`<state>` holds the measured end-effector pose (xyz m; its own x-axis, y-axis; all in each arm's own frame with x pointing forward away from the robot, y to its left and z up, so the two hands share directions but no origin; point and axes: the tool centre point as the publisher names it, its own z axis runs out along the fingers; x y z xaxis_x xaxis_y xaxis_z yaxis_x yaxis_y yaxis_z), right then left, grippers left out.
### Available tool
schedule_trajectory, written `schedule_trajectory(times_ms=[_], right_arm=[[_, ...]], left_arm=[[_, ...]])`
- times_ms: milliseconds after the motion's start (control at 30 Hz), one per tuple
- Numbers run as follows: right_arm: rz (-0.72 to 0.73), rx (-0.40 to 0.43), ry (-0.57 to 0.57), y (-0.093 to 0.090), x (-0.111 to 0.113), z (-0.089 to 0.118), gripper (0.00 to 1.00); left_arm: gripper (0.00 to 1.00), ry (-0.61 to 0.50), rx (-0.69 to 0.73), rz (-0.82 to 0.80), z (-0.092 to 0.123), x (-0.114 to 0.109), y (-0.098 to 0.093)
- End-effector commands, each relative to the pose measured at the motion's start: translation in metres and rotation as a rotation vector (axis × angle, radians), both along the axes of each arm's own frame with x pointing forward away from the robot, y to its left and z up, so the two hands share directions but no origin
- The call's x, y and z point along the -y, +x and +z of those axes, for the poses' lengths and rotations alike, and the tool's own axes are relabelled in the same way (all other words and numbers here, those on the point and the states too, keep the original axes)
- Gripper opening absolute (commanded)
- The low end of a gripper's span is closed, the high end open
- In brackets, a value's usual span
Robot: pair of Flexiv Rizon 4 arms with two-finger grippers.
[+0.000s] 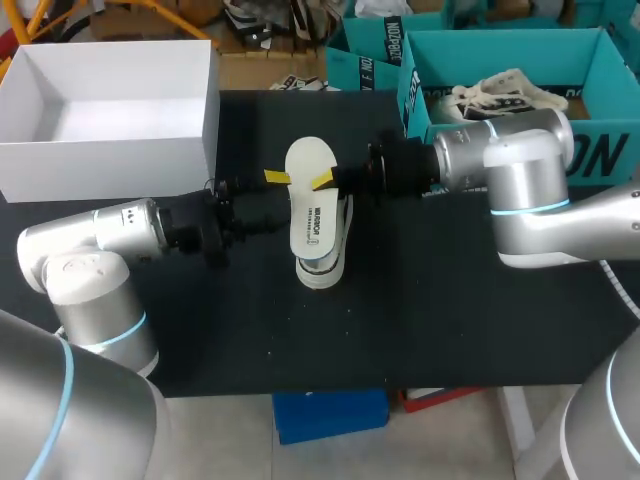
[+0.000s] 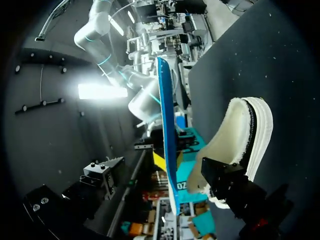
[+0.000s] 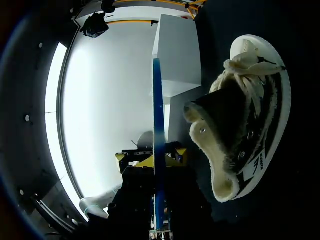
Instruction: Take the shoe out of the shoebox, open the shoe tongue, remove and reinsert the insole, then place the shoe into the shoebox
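step in hand, as i judge it: insole out, reinsertion next.

- insole (image 1: 312,215) hangs level, in the air, over the middle of the tabletop (image 1: 450,320), lengthwise far to near.
- shoe (image 1: 325,268) sits on the tabletop right under it, with only its near end and right side showing past the insole. shoebox (image 1: 100,165) is far left, well apart.
- right fingers (image 1: 322,181): one yellow tip lies on top of the insole's right edge. i read them as pinched closed on that edge.
- left fingers (image 1: 276,178): a tip sits at the insole's left edge. they are open and do not grip it.
- both wrist views show the insole (image 3: 158,125) edge-on, with the shoe (image 3: 245,130) beside it and its mouth open.

how to do it well:
- before you tilt, settle which arm carries the insole; a two-sided hold will bow it.
- lead with the toe end, angled down into the mouth and under the tongue.
- steady the shoe with the free arm, since a push could slide it.
- watch for a fold at the heel.
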<state>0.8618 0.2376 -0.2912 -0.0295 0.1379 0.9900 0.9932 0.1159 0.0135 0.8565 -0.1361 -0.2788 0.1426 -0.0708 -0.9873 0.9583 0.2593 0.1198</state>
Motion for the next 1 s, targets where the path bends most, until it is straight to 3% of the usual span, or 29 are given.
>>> schedule_trajectory(times_ms=[33,133,167,200,400,633,733,900,1000], right_arm=[[-0.001,0.000,-0.002,0.000,-0.001,-0.001,0.00],[-0.001,0.000,-0.002,0.000,-0.001,-0.001,0.00],[-0.001,0.000,-0.002,0.000,-0.001,-0.001,0.00],[-0.001,0.000,-0.002,0.000,-0.001,-0.001,0.00],[-0.001,0.000,-0.002,0.000,-0.001,-0.001,0.00],[-0.001,0.000,-0.002,0.000,-0.001,-0.001,0.00],[-0.001,0.000,-0.002,0.000,-0.001,-0.001,0.00],[-0.001,0.000,-0.002,0.000,-0.001,-0.001,0.00],[-0.001,0.000,-0.002,0.000,-0.001,-0.001,0.00]], left_arm=[[0.95,0.002,0.009,-0.003,-0.003,0.007,0.008],[0.81,0.007,0.019,-0.002,-0.004,0.009,0.012],[0.63,0.007,0.020,-0.001,-0.004,0.009,0.013],[0.58,0.007,0.020,-0.001,-0.004,0.010,0.014],[0.45,0.015,0.031,0.000,-0.005,0.015,0.023],[0.45,0.015,0.043,-0.001,-0.003,0.021,0.028],[0.34,0.013,0.046,-0.002,-0.003,0.023,0.030],[0.03,0.013,0.047,-0.006,-0.004,0.025,0.030],[0.00,0.018,0.042,-0.007,-0.006,0.025,0.031]])
